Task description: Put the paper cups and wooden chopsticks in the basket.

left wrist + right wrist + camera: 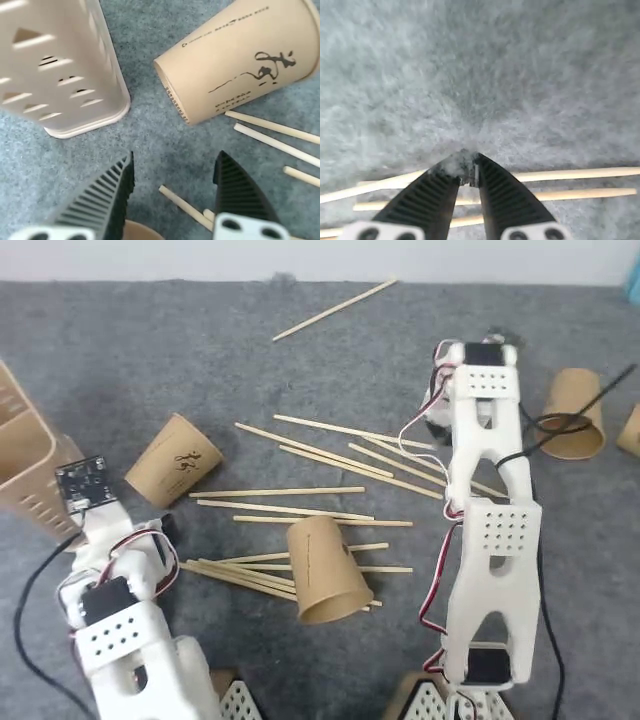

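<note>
A grey carpet [150, 360] was spread over the whole work surface. Two white arms were seen reaching over it from the near edge: the right arm [495, 530] was stretched far forward, while the left arm [125, 630] was kept low beside the basket. The beige slotted basket [22, 455] was placed at the left edge of the high view, and no cup or chopstick could be seen inside it.

At least five paper cups were found on the carpet, four of them lying on their sides. The printed cup [173, 462] was set just beside the basket, its rim turned away from it. The middle cup [325, 570] was laid across several chopsticks. The right-hand cup [573, 412] was lying beyond the right arm, crossed by a black cable [560, 425], and a fourth cup [631, 430] was cut off by the frame edge.

The wooden chopsticks [300, 492] were scattered across the middle of the carpet, with a lone chopstick [335, 308] well apart at the far side.

The left gripper [176, 156] was held with its fingers partly open over bare carpet, between the basket and the printed cup. The right gripper [471, 167] was pressed to the carpet with its fingers closed together, just beside three chopsticks, and nothing was seen clamped between them.
</note>
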Controlling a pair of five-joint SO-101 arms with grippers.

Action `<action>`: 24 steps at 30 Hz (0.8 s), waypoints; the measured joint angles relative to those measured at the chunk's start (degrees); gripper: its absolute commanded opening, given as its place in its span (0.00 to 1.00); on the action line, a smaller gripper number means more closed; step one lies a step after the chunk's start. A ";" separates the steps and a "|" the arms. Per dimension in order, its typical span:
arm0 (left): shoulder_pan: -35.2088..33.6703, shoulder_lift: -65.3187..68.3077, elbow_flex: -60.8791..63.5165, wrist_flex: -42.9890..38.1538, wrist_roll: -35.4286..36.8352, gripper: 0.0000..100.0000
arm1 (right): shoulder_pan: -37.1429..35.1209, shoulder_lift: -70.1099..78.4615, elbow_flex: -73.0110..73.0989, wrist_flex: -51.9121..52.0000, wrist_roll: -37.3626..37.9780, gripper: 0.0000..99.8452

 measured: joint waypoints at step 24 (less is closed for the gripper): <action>0.00 0.00 0.00 0.00 0.00 0.25 | -6.33 5.10 -1.93 1.14 54.24 0.16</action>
